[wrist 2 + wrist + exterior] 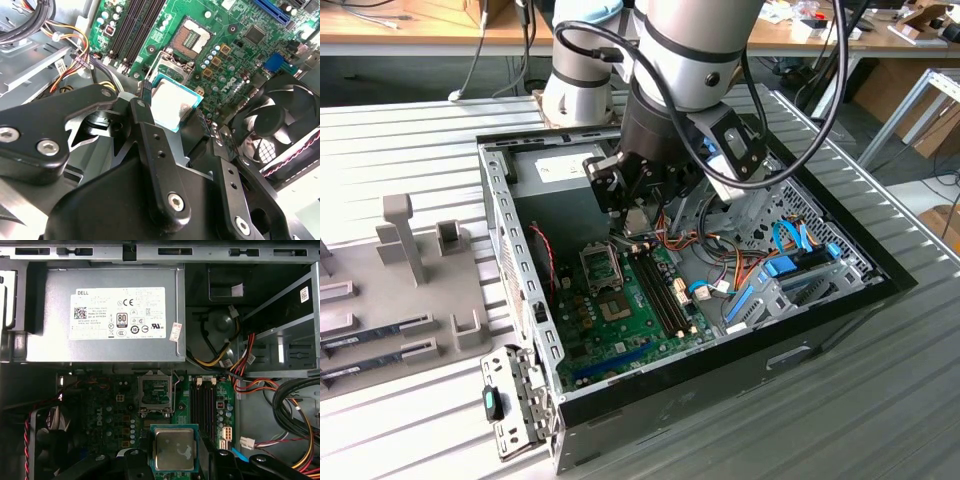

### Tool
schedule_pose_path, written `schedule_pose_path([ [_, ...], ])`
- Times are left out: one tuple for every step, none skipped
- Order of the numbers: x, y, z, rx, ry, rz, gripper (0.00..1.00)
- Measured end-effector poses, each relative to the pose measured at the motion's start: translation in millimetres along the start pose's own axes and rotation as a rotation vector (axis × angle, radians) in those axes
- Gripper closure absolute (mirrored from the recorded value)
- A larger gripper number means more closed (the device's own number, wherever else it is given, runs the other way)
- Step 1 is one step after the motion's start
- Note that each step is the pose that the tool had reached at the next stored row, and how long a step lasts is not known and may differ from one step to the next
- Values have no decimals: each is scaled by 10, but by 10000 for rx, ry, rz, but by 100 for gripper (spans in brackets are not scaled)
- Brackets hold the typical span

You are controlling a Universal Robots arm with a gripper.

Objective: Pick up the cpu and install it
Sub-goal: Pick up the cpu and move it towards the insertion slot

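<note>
The cpu [174, 449] is a small square chip with a silver-grey top and a green rim. My gripper [174, 456] is shut on it, a black finger on each side. In the second wrist view the cpu [172, 102] hangs tilted between the fingers [144, 107], above the green motherboard. The empty metal-framed socket [155, 390] lies a short way from it, beside the memory slots, and appears beyond the chip in the second wrist view [192, 36]. In the exterior view my gripper [634, 218] hovers inside the open computer case [510, 250], near the power supply.
A grey power supply [105, 315] fills one end of the case. Memory slots [205, 400], bundled cables [235, 365] and a black fan [280, 120] surround the socket. On the exterior view's left, a grey fixture tray [380, 330] holds memory sticks.
</note>
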State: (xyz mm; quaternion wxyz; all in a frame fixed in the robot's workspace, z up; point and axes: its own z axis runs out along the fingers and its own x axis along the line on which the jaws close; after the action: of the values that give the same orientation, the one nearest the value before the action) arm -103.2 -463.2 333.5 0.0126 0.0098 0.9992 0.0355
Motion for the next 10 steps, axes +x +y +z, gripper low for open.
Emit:
schedule_pose_path([
  [0,0,1,1,0,0,53],
  [0,-1,3,1,0,0,53],
  [0,-1,4,1,0,0,53],
  [0,-1,6,1,0,0,53],
  [0,-2,10,1,0,0,53],
  [0,-2,11,1,0,0,53],
  [0,-2,13,0,0,0,53],
  [0,-2,15,0,0,1,53],
  [0,-2,17,0,0,0,53],
  [0,-3,19,0,0,0,53],
])
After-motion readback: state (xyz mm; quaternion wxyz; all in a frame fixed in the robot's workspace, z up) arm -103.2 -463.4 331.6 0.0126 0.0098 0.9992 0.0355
